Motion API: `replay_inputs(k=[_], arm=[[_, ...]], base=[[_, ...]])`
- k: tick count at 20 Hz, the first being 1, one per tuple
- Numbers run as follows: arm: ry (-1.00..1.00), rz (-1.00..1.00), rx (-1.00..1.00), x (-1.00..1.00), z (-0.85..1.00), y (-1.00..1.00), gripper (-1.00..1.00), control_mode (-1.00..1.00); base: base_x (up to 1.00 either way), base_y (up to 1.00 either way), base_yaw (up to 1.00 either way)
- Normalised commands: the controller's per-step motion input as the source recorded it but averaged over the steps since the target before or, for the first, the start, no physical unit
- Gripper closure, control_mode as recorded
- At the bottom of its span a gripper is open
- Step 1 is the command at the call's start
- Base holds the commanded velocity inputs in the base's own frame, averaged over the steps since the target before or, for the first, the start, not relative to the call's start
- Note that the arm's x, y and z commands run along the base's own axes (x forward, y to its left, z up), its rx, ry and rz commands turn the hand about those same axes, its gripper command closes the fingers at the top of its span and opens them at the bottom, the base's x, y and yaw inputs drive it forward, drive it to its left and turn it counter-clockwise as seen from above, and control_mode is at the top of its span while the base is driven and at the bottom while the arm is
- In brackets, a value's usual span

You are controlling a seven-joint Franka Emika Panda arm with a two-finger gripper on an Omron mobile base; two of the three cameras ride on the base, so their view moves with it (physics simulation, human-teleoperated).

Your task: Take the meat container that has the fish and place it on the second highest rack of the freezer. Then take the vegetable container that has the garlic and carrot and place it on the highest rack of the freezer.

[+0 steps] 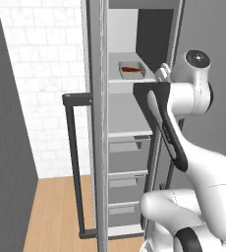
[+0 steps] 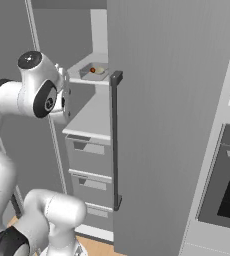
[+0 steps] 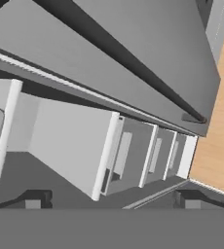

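tool (image 3: 112,204) wide open, empty

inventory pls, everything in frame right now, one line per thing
freezer: 1, grey, tall, doors open
door handles: 2 seen, dark vertical bars, one on each open door
shelves: 2 seen, thin, pale, the lower one bare
container: 1, grey tray, on the upper of the two shelves, near the front
carrot: 1, orange-red, in the container
garlic: 1, whitish bulb, in the container beside the carrot
drawers: 3, grey fronts, stacked under the lower shelf
wall oven: 1, black glass, right of the freezer
tiled wall: 1, white, left of the freezer
floor: wood
gripper: 1, dark fingertips, jaws open, holding nothing, in front of the shelves
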Motion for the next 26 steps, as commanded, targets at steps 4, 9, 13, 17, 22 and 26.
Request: replay_inputs(k=[4,9,13,17,22,26], arm=[[0.07,0.03,-0.01,-0.75,-0.56,0.00,-1.00,1.00],[0.00,0.00,0.00,0.00,0.00,0.00,-1.00,1.00],[0.00,0.00,0.00,0.00,0.00,0.00,-1.00,1.00],[0.00,0.00,0.00,0.00,0.00,0.00,-1.00,1.00],[0.00,0.00,0.00,0.00,0.00,0.00,-1.00,1.00],[0.00,0.00,0.00,0.00,0.00,0.00,-1.00,1.00]], base=[[-0.25,-0.01,0.01],[-0.85,-0.69,-0.02],[-0.11,-1.00,-0.14],[0.20,-1.00,-0.10],[0.32,-1.00,0.00],[0.18,-1.00,0.00]])
